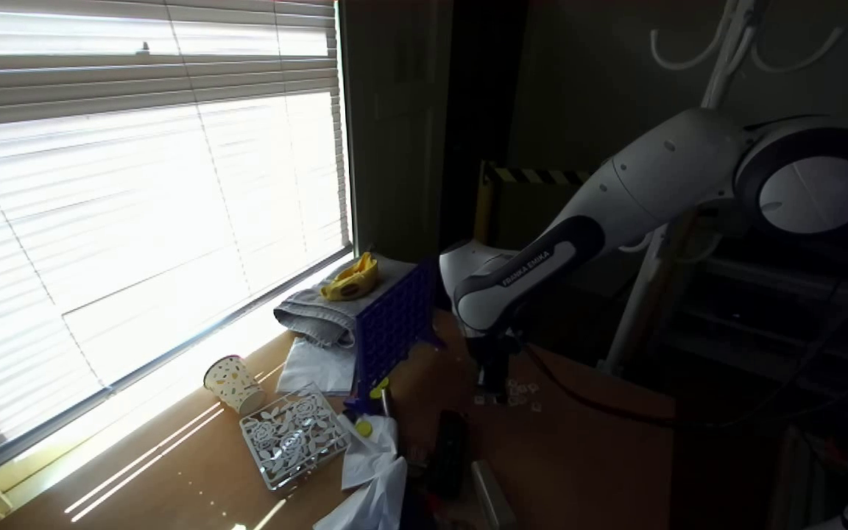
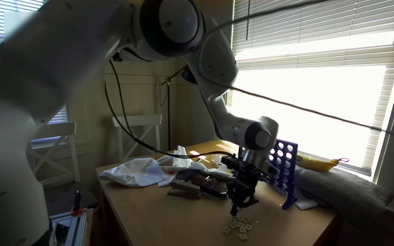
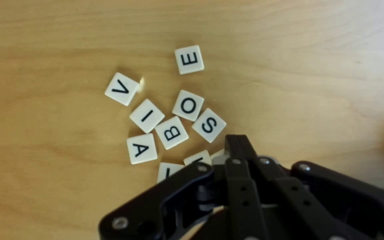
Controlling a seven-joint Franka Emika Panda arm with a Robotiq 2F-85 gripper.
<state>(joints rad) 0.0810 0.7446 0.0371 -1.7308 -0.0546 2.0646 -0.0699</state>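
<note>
My gripper [image 3: 236, 141] is shut, its fingertips pressed together with nothing visible between them. It points down over the wooden table beside a loose cluster of white letter tiles. In the wrist view the S tile [image 3: 209, 125] lies closest to the tips. Around it are the O tile [image 3: 188, 105], B tile [image 3: 171, 132], I tile [image 3: 147, 116], A tile [image 3: 142, 148] and V tile [image 3: 122, 89]. The E tile [image 3: 189, 59] sits apart from them. The fingers partly cover several more tiles. Whether the tips touch a tile or the table, I cannot tell.
A purple upright game grid [image 2: 287, 153] stands close behind the gripper. Past it lie a grey towel [image 2: 344, 184] and a yellow banana-shaped pouch [image 1: 352, 278]. A patterned cup [image 1: 235, 384], a metal trivet [image 1: 295, 434], a dark case [image 2: 213, 189] and a white cloth [image 2: 135, 172] also occupy the table.
</note>
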